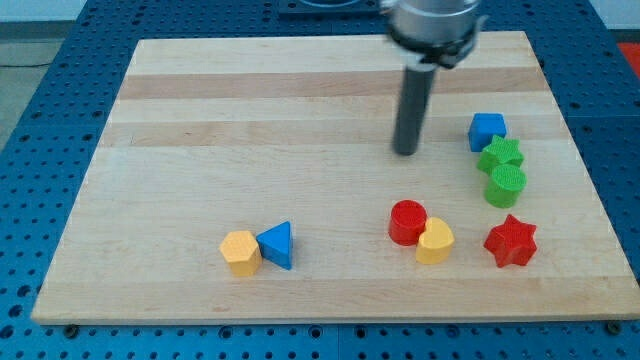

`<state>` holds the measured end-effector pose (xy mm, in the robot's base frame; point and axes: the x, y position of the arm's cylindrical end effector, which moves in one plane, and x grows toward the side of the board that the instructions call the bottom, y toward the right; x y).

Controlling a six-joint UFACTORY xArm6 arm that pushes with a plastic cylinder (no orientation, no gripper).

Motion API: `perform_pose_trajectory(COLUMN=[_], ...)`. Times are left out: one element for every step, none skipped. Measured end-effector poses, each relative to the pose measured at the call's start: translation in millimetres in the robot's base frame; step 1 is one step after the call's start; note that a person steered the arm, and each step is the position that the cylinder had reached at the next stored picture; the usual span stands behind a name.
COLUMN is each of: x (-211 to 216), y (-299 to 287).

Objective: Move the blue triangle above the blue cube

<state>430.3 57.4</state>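
My tip (406,152) stood on bare board just left of the blue cube (487,130), touching no block; the rod carried no claw and held nothing. The blue triangle (277,245) lay well apart, near the view's bottom, touching a yellow hexagon (240,252). The approach looked unstarted; next, the tip would need to get below the triangle and push it up and rightward.

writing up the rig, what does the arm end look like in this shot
A straight dark grey rod, round in section, hangs from a wider, round black and silver-grey mount cut off by the view's top. My tip is blunt and flat-ended. No cables, markings or gripper show.
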Motion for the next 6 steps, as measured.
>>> perform_pose_trajectory(x=[55,112,164,184,187,168], y=[-95,-195,-268,-230,-148,-109])
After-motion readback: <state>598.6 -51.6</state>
